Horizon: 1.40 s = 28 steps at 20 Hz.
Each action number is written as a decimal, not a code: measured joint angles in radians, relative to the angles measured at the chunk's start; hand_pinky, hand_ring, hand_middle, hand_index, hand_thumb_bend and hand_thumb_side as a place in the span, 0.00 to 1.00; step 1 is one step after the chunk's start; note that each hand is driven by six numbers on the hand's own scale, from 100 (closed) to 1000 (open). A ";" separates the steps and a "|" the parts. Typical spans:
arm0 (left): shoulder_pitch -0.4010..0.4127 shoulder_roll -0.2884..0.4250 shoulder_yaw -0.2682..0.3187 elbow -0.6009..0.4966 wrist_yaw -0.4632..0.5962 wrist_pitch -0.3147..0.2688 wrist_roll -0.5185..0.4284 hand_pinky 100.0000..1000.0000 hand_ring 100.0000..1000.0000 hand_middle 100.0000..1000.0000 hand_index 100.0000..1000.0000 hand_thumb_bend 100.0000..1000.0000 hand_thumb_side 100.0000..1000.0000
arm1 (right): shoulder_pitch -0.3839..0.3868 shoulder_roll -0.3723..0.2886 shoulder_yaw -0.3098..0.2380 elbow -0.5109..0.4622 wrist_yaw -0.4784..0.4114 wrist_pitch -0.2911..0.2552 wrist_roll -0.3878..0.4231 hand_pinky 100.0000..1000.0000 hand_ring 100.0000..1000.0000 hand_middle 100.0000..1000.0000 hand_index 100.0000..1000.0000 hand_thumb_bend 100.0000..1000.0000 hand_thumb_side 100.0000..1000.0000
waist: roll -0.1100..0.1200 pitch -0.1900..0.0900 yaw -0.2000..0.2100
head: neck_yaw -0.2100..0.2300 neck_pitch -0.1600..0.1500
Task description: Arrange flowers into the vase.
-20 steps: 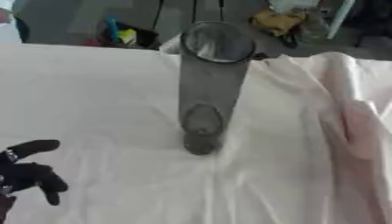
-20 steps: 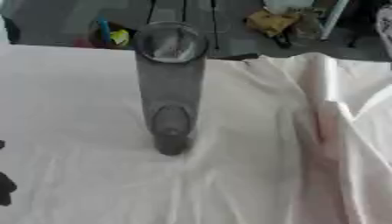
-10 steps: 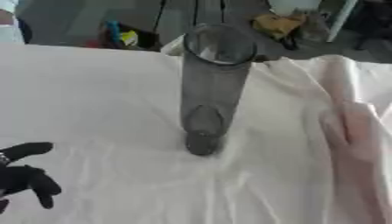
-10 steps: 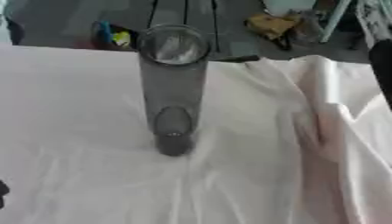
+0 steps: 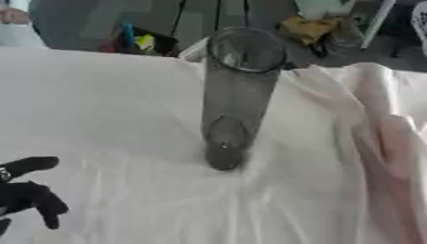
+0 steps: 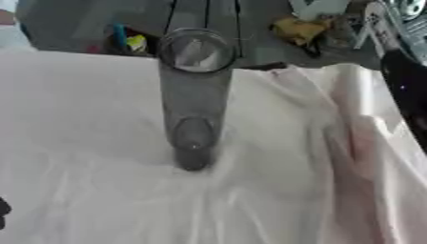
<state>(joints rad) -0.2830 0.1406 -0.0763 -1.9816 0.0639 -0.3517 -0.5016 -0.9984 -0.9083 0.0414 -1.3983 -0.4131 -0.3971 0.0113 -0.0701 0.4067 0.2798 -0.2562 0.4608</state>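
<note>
right arm (image 6: 410,90) has entered; left hand (image 5: 25,195) fingers relaxed; vase (image 5: 238,95) unmoved.

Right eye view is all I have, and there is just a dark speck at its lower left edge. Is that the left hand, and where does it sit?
Observer: Yes. The left eye view shows the left hand in the lower left corner, over the cloth and well apart from the vase.
Operator: Is it holding a flower?
Observer: No. It holds nothing. Its fingers look relaxed, and one sticks out to the right.
</note>
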 measured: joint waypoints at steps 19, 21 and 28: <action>-0.004 0.000 -0.006 0.000 0.007 -0.002 -0.010 0.35 0.53 0.82 0.74 0.00 0.99 | -0.041 0.050 0.049 -0.037 0.075 0.075 0.081 0.00 0.35 0.00 0.00 0.00 0.57 | 0.000 -0.001 0.016 | -0.048 -0.094; -0.005 0.000 -0.006 0.000 0.007 -0.002 -0.010 0.35 0.53 0.82 0.74 0.00 0.99 | -0.048 0.060 0.053 -0.036 0.075 0.083 0.087 0.00 0.34 0.00 0.00 0.00 0.57 | 0.000 -0.002 0.016 | -0.049 -0.094; -0.005 0.000 -0.009 0.000 0.009 0.002 -0.014 0.35 0.53 0.82 0.74 0.00 0.99 | -0.081 0.094 0.060 -0.037 0.043 0.131 0.105 0.00 0.32 0.00 0.00 0.00 0.58 | 0.000 -0.006 0.016 | -0.048 -0.090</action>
<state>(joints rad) -0.2880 0.1406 -0.0856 -1.9816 0.0732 -0.3500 -0.5161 -1.0797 -0.8139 0.1018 -1.4352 -0.3697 -0.2658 0.1166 -0.0701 0.4004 0.2960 -0.3040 0.3711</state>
